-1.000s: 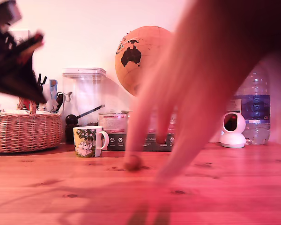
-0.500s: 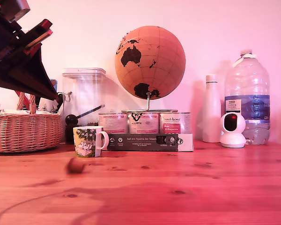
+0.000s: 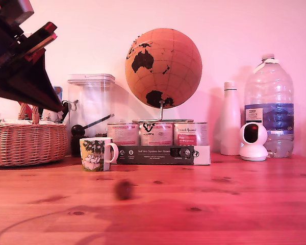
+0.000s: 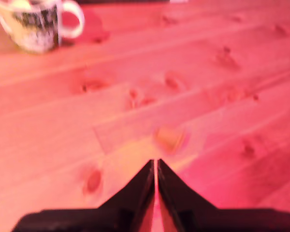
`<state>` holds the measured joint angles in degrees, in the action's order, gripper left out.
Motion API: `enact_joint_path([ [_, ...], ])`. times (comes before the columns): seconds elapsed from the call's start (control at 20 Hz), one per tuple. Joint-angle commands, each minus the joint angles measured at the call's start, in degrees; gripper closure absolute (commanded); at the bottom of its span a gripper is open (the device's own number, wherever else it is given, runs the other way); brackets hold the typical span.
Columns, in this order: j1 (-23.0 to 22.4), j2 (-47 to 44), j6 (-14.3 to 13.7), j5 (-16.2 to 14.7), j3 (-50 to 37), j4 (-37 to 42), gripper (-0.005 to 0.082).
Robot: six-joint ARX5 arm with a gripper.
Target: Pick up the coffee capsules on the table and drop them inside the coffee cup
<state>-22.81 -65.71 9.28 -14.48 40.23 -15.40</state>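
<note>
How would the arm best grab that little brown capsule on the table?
Probably from above, fingers closing across the tapered sides of the brown capsule just under its rim. It looks blurred, maybe rolling, so its pose is unclear. The gripper is shut above the table and would need opening.

Blurred brownish capsule (image 3: 124, 189) on table; mug (image 3: 96, 153) upright.

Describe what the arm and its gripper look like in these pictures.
In the exterior view the arm is a dark, angular black body with red edging near its upper end. In the wrist view the gripper has two black, wedge-shaped fingers tapering to thin tips. No cables or markings are discernible.
</note>
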Motion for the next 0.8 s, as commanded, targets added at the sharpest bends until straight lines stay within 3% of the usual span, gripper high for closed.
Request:
enact_joint_path([
  [0.0, -0.92, 1.38, -1.95, -0.13, -0.79, -0.22, 0.0433],
  [0.1, -2.19, 2.82, -3.26, -0.13, -0.79, -0.87, 0.0241],
  [0.25, -3.58, 4.68, -3.32, 0.26, -0.79, -0.85, 0.0232],
  [0.45, -3.89, 6.25, -3.37, 4.44, -1.95, -0.35, 0.0232],
  [0.75, -3.89, 11.28, -3.37, 7.13, -8.2, 6.45, 0.0232],
])
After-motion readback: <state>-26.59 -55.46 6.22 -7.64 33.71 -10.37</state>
